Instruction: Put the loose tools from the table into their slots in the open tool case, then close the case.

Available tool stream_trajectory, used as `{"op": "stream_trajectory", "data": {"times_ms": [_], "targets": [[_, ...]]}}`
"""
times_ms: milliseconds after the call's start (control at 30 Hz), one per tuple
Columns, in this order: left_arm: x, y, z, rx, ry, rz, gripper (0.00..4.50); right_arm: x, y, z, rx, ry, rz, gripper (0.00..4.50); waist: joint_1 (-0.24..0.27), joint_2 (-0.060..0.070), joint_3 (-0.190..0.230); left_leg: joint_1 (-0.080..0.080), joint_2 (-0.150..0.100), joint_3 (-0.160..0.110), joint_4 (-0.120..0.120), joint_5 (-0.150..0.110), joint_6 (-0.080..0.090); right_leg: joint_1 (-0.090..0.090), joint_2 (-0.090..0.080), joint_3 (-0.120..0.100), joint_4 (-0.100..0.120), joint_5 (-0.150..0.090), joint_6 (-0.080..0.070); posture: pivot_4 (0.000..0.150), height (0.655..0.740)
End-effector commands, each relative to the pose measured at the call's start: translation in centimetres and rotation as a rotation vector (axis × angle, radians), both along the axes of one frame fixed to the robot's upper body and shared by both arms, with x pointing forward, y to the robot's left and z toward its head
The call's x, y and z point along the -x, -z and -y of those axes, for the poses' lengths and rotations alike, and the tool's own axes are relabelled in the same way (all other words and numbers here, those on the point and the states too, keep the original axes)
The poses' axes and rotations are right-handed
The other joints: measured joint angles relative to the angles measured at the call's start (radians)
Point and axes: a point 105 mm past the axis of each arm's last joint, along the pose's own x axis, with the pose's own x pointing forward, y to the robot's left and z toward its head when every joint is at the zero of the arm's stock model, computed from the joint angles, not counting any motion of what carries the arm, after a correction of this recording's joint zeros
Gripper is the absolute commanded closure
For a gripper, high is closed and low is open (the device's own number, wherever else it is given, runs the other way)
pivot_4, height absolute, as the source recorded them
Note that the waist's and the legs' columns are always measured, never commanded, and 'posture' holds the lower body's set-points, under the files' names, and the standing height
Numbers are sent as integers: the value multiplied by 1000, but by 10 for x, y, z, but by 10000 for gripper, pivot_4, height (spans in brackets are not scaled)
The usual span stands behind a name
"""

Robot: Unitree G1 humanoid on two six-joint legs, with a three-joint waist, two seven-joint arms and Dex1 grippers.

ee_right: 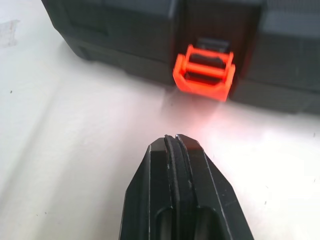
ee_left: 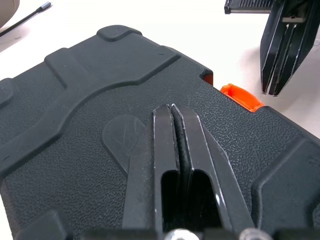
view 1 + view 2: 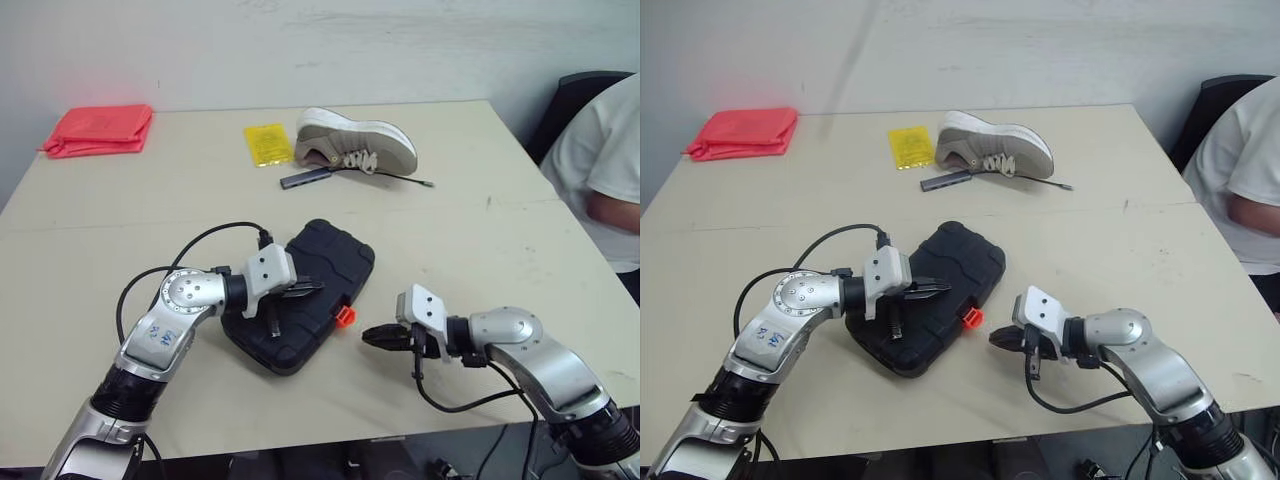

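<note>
Tool case (image 3: 335, 250) closed. Left gripper (image 3: 312, 288) clenched empty over lid. Right gripper (image 3: 370, 337) clenched, just short of orange latch (image 3: 345, 316).

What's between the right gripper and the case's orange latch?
Only bare table; the right wrist view shows right gripper and orange latch apart.

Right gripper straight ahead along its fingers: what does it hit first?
Probably the orange latch on the edge of the tool case; the right gripper, shut, aims almost at it over bare table.
</note>
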Motion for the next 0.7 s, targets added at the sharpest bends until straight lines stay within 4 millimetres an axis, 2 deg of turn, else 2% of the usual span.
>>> {"op": "stream_trajectory", "data": {"times_ms": [33,133,333,467,700], "targets": [[0,38,-13,-99,-71,-139,44690,-7,7,-7,-10,13,14,45000,0,0,-2,0,0,0,0,0,0,0,0,0,0,0,0,1500,7400],[1,44,-17,-137,-88,-176,44690,-17,14,-15,-31,43,19,45000,-2,0,-4,0,0,0,0,0,0,0,0,0,0,0,0,1500,7400],[9,57,-19,-176,-64,-225,44690,-29,9,-35,-106,41,104,45000,-3,1,-8,1,0,0,-1,0,-1,0,0,0,1,-1,-1,1500,7400],[15,72,-18,-218,-43,-253,44690,-26,-11,-46,-233,-6,130,45000,-6,0,-9,3,1,0,-1,0,-1,1,0,1,1,-1,-1,1500,7400],[32,89,-14,-210,-13,-343,44690,-20,-41,-46,-267,-66,110,45000,-4,1,-14,7,1,0,-3,0,-2,3,-1,3,1,-1,-3,1500,7400]]}}
